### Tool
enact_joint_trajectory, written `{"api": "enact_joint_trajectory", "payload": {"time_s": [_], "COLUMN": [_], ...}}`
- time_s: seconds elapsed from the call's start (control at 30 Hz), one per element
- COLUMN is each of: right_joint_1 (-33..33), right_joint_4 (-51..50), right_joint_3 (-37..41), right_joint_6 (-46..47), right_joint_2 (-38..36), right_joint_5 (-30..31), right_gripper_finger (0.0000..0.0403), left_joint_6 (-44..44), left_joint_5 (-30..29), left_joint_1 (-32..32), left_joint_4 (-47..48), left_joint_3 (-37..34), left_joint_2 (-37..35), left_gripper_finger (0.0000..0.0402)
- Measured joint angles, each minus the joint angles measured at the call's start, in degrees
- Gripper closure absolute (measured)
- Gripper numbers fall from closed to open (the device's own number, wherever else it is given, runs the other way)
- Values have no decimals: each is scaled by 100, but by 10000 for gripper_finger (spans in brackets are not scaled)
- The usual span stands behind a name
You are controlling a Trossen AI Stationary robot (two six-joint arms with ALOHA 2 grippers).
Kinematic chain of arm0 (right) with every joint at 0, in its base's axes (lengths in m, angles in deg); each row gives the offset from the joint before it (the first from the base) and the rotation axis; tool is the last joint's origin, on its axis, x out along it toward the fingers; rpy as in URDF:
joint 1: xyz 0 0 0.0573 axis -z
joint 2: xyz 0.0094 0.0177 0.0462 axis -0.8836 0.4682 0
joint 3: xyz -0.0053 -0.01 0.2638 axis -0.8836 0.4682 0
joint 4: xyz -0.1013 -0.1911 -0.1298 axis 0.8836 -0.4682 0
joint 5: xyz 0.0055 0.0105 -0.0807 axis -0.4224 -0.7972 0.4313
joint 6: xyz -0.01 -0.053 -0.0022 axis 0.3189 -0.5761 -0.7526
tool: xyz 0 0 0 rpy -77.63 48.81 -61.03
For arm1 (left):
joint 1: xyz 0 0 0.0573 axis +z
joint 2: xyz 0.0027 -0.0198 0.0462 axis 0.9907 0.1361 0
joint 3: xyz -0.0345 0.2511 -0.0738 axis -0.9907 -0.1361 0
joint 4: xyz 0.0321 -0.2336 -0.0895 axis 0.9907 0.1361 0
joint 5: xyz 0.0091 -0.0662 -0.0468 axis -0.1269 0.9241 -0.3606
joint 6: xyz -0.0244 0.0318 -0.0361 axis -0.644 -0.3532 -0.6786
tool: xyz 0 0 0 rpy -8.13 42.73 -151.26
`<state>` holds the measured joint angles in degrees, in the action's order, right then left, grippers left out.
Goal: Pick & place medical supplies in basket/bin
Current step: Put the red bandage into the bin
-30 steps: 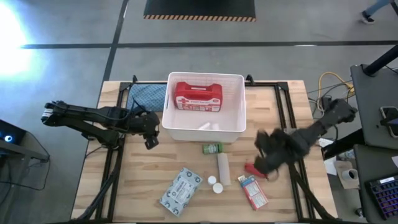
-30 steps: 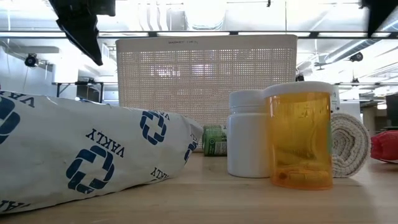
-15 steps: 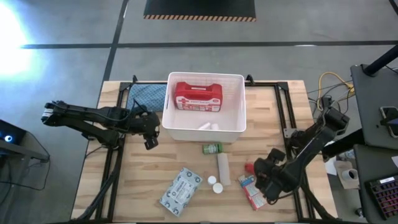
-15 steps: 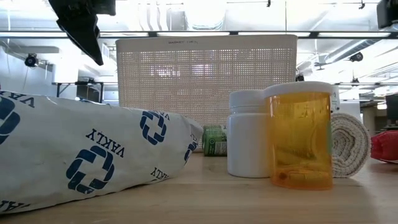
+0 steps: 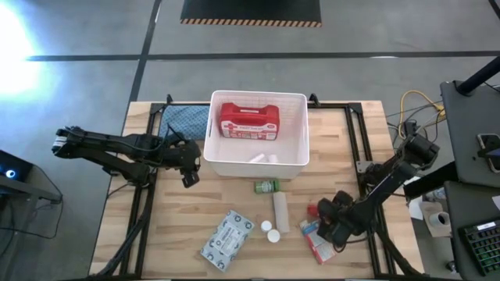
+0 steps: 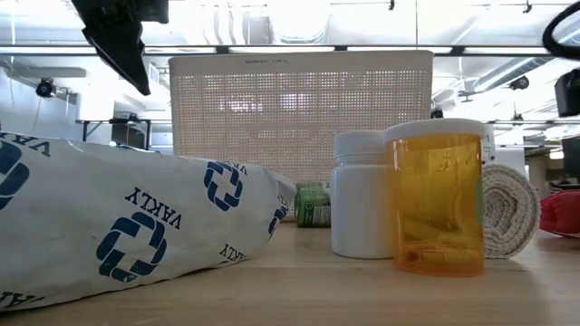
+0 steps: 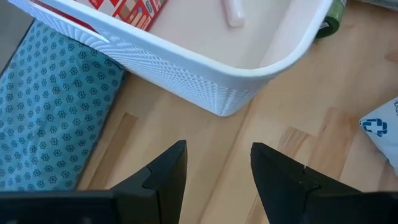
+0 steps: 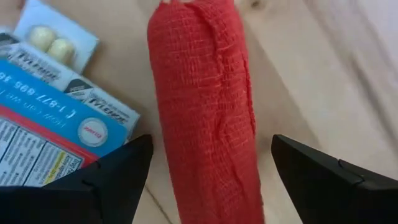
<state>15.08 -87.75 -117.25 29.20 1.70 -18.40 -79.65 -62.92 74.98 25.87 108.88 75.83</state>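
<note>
A red gauze roll (image 8: 205,106) lies on the table at the near right, beside a red-white-blue box (image 8: 50,130). My right gripper (image 8: 211,149) hangs open just above the roll (image 5: 314,211), one finger on either side and both clear of it. My left gripper (image 7: 217,155) stands open and empty over bare wood by the near left corner of the white bin (image 7: 249,74). In the bin (image 5: 250,167) lies the red first-aid case (image 5: 248,122).
Across the near middle lie a green roll (image 5: 266,186), a white roll (image 5: 280,213), two white-capped bottles (image 5: 270,230) and the patterned wipes packet (image 5: 226,238). A teal cloth pad (image 5: 186,119) lies left of the bin. Bare wood shows between the bin and the packet.
My right gripper has come down and toward the table's near edge, ending low over the red roll and the box. My left arm and the supplies on the table have kept still.
</note>
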Motion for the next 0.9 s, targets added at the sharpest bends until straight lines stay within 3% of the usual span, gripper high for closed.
{"api": "enact_joint_trajectory", "payload": {"time_s": [0.17,0.4,0.57,0.73,0.9], "right_joint_1": [385,1074,1286,1542,2322], "right_joint_4": [59,17,348,393,420], "right_joint_3": [85,83,-501,-1375,-2351], "right_joint_6": [417,499,-519,-1539,-2851], "right_joint_2": [-68,-255,-960,-1834,-2340], "right_joint_5": [-157,232,575,907,2912], "right_gripper_finger": [132,267,354,355,283], "left_joint_6": [-142,-144,-145,-145,-145], "left_joint_5": [-1,-2,-4,-11,-13], "left_joint_1": [0,0,0,0,0], "left_joint_4": [0,1,0,0,-4], "left_joint_3": [0,0,0,0,0], "left_joint_2": [0,0,1,2,2], "left_gripper_finger": [242,242,242,242,242]}}
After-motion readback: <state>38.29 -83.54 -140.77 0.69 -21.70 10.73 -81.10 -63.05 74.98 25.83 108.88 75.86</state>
